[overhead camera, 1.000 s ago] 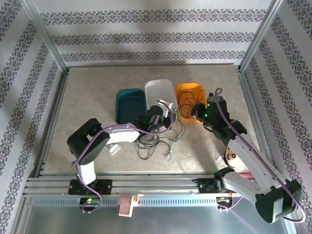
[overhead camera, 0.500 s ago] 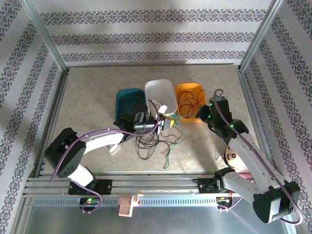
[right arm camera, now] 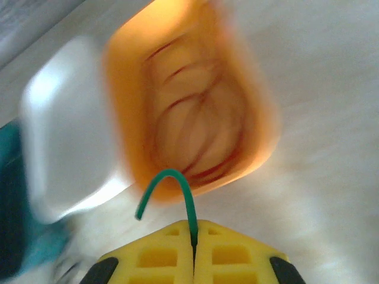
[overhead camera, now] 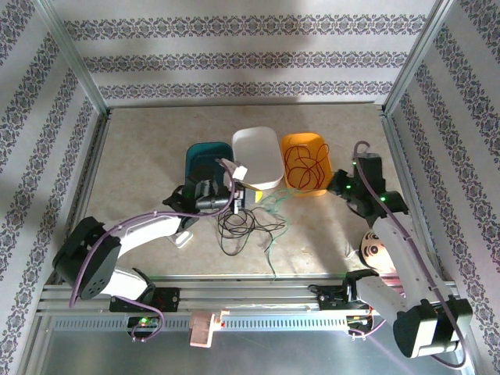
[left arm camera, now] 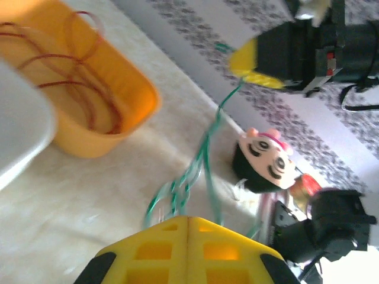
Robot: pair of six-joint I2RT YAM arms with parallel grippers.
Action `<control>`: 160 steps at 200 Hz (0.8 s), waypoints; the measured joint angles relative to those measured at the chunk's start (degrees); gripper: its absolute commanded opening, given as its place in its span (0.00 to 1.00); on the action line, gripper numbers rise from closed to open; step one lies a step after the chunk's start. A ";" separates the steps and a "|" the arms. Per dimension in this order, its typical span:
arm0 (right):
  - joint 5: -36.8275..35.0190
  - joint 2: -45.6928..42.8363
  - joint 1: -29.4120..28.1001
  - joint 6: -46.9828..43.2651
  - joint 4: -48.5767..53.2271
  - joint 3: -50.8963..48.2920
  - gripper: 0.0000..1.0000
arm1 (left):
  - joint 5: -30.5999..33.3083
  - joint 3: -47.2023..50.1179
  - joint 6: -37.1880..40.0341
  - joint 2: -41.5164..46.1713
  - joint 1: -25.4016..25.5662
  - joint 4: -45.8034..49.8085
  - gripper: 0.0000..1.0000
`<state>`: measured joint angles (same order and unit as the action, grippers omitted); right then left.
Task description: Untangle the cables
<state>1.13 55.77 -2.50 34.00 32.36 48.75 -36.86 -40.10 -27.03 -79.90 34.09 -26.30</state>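
Black cables: a loose bunch [overhead camera: 237, 226] on the table [overhead camera: 141, 156], on the near side of the left gripper and just below it in the top view.
Green cable: 1 tail trails toward the near edge past the black bunch; the rest [overhead camera: 273, 205] runs across the table between the 2 grippers.
Left gripper: [overhead camera: 237, 201] shut but empty; in the left wrist view its yellow fingers [left arm camera: 188, 228] meet with no gap, and green strands [left arm camera: 220, 115] rise from behind them toward the right gripper's yellow tip.
Right gripper: [overhead camera: 334, 187] jaws pressed together on the green cable [right arm camera: 172, 173], whose short end curls up out of the seam [right arm camera: 194, 231]; it hangs at the near corner of the orange tray.
Trays: 3 in a row beyond the grippers, namely teal tray [overhead camera: 205, 150], white tray [overhead camera: 258, 152] and orange tray [overhead camera: 289, 144].
Red cable: coiled inside the orange tray [overhead camera: 305, 166] [right arm camera: 195, 133], apart from both grippers.
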 measured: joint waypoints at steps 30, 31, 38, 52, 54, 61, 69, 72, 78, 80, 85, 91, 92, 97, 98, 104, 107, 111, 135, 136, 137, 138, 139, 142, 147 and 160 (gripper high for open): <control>-9.07 -1.09 6.10 -1.70 1.25 0.00 0.00 | 2.67 1.92 0.37 1.84 -4.48 5.18 0.00; -9.11 -1.11 6.10 -1.73 1.27 0.00 0.00 | 2.69 1.92 0.39 1.84 -4.48 5.29 0.00; -9.46 -1.09 6.10 -1.97 1.40 0.00 0.00 | 2.69 1.92 0.66 1.81 -4.48 6.47 0.00; -9.46 -0.96 5.97 -2.34 1.49 0.00 0.00 | 2.73 1.92 1.14 1.79 -4.42 7.96 0.00; -9.44 -0.92 5.90 -2.36 1.51 0.00 0.00 | 2.84 1.92 1.22 1.79 -4.42 8.15 0.00; -9.44 -0.85 5.62 -2.36 1.55 0.00 0.00 | 3.17 1.84 1.64 1.77 -4.26 9.07 0.00; -9.27 -0.74 5.18 -2.36 1.55 0.00 0.00 | 3.96 1.51 2.43 1.70 -3.96 10.38 0.01; -9.14 -0.70 4.90 -2.34 1.55 0.00 0.00 | 4.39 1.25 3.02 1.57 -3.63 11.10 0.03; -8.96 -0.66 4.33 -2.36 1.55 0.00 0.00 | 5.09 0.63 3.89 1.38 -3.04 12.37 0.12; -8.83 -0.66 4.15 -2.36 1.55 0.00 0.00 | 5.49 0.33 4.37 1.25 -2.69 12.94 0.16; -8.39 -0.66 3.63 -2.36 1.49 0.00 0.00 | 6.08 -0.39 5.20 0.96 -1.95 14.01 0.25; -7.67 -0.66 3.13 -2.36 1.33 0.00 0.00 | 7.04 -1.51 6.38 0.48 -0.70 15.41 0.31; -7.43 -0.66 2.97 -2.34 1.29 0.00 0.00 | 7.08 -1.66 6.60 0.37 -0.55 15.56 0.32; -6.75 -0.68 2.60 -2.34 1.05 0.00 0.00 | 7.63 -2.64 7.30 -0.07 0.50 16.61 0.36; -6.47 -0.68 2.49 -2.36 0.94 -0.02 0.00 | 7.67 -2.95 7.74 -0.24 0.81 16.81 0.36; -5.40 -0.68 1.99 -2.36 0.46 -0.02 0.00 | 8.24 -4.07 8.52 -0.87 2.01 17.55 0.40; -4.72 -0.68 1.68 -2.34 0.15 -0.04 0.00 | 8.46 -4.66 9.44 -1.25 2.62 17.86 0.42; -3.72 -0.68 1.20 -2.32 -0.37 -0.09 0.00 | 8.66 -5.40 9.62 -1.66 3.28 18.27 0.44; 1.55 -0.63 -2.84 -2.43 -2.91 -0.13 0.00 | 9.11 -9.38 12.22 -5.35 6.36 18.69 0.58; 1.79 -0.61 -3.10 -2.45 -3.06 -0.13 0.00 | 9.14 -9.46 12.20 -5.46 6.40 18.69 0.59; 1.92 -0.61 -3.23 -2.45 -3.13 -0.13 0.00 | 9.18 -9.53 12.20 -5.57 6.47 18.69 0.59; 2.21 -0.61 -3.52 -2.47 -3.23 -0.13 0.00 | 9.27 -9.73 12.26 -5.81 6.51 18.69 0.60; 2.40 -0.59 -3.67 -2.47 -3.30 -0.13 0.00 | 9.29 -9.81 12.35 -5.92 6.56 18.69 0.60; 3.08 -0.48 -4.37 -2.49 -3.52 -0.13 0.00 | 9.29 -10.12 12.72 -6.43 6.75 18.67 0.62; 4.17 -0.31 -5.42 -2.49 -4.00 -0.11 0.00 | 9.51 -10.80 13.07 -7.43 7.10 18.67 0.62; 7.13 0.76 -8.22 -2.47 -5.01 0.17 0.00 | 9.81 -12.37 13.49 -9.81 7.50 18.56 0.64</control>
<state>8.25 56.53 -10.72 31.53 27.35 48.93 -27.05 -52.47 -13.54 -89.71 41.58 -7.75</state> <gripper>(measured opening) 0.061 0.625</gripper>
